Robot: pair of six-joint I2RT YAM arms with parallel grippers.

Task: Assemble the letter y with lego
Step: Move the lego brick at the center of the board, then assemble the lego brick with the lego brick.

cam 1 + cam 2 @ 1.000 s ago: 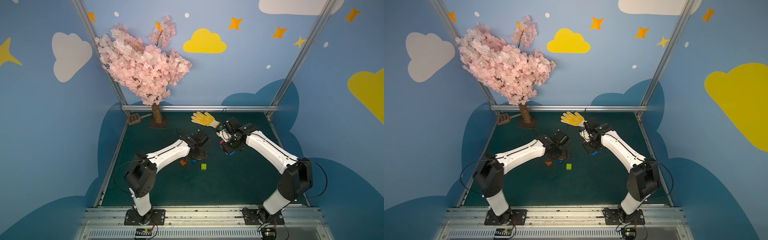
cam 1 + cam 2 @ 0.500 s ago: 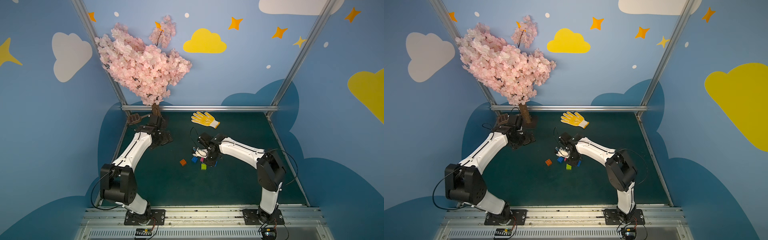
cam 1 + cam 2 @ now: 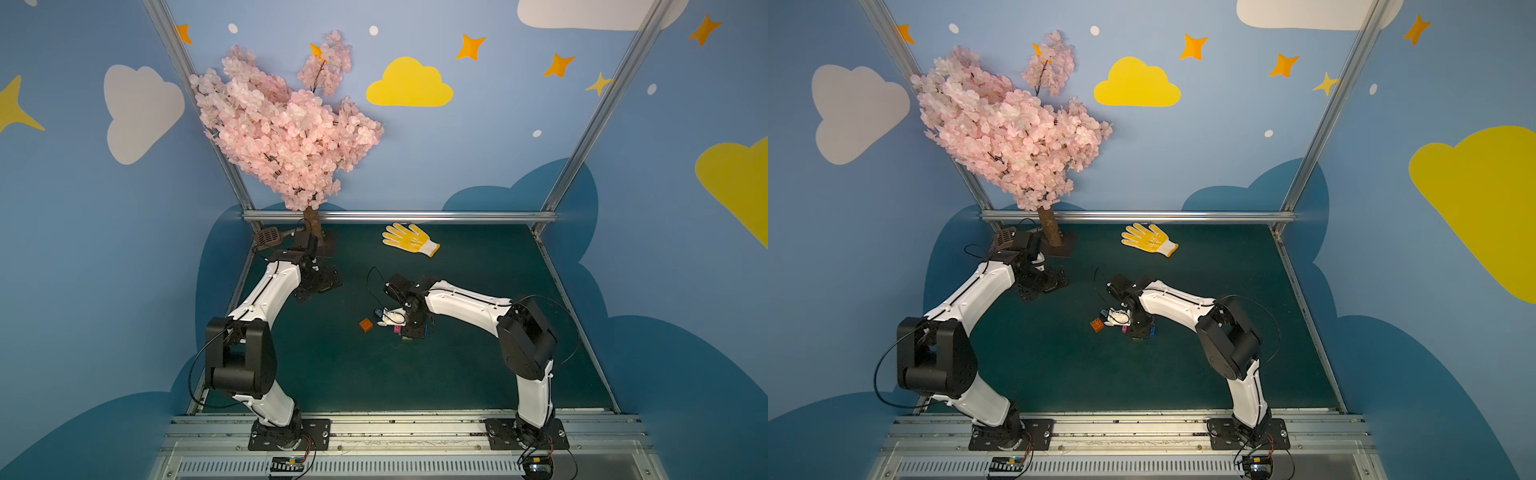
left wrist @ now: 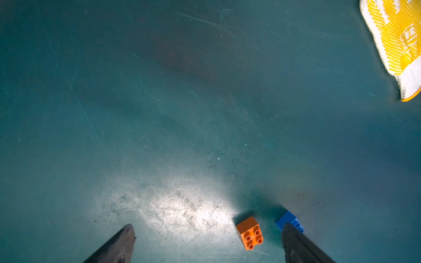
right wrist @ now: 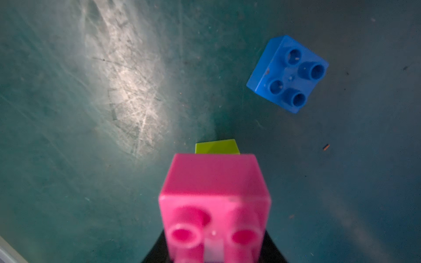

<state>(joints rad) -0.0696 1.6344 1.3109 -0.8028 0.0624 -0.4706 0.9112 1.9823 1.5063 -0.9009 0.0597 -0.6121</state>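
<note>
Pink brick (image 5: 214,193) was what your right gripper (image 3: 410,328) had: jaws closed on its sides, studs facing the wrist camera. The green brick (image 5: 217,146) showed only as a thin lime edge just past the pink one. Touching or stacked, I couldn't tell; the pink hid the rest. A blue brick (image 5: 288,72) sat studs-up on the mat (image 5: 91,159), near the pink one but clear of it.

In both top views your right arm was bent down over the brick cluster mid-mat. That put it in front of the yellow glove (image 3: 409,240) and well apart from it. The orange brick (image 3: 365,324) lay alone just left of that gripper, not touching it. A corner of the pink brick (image 3: 1124,329) peeked out beneath the gripper. The wrist covered most of the rest of the cluster.

Your left gripper (image 4: 208,227) was spread wide, fingers (image 4: 118,243) over bare mat, holding nothing. In the top views the left gripper (image 3: 318,286) sat low at the back left, near the foot of the pink tree (image 3: 286,124) and well away from the bricks. Its wrist camera showed the orange brick (image 4: 250,233) studs-up, with a dark blue block (image 4: 288,219) just beside it, partly behind one fingertip. Whether that was the same piece as the blue brick in the right wrist view, I couldn't tell.

Orange and blue each stood alone, joined to nothing.
</note>
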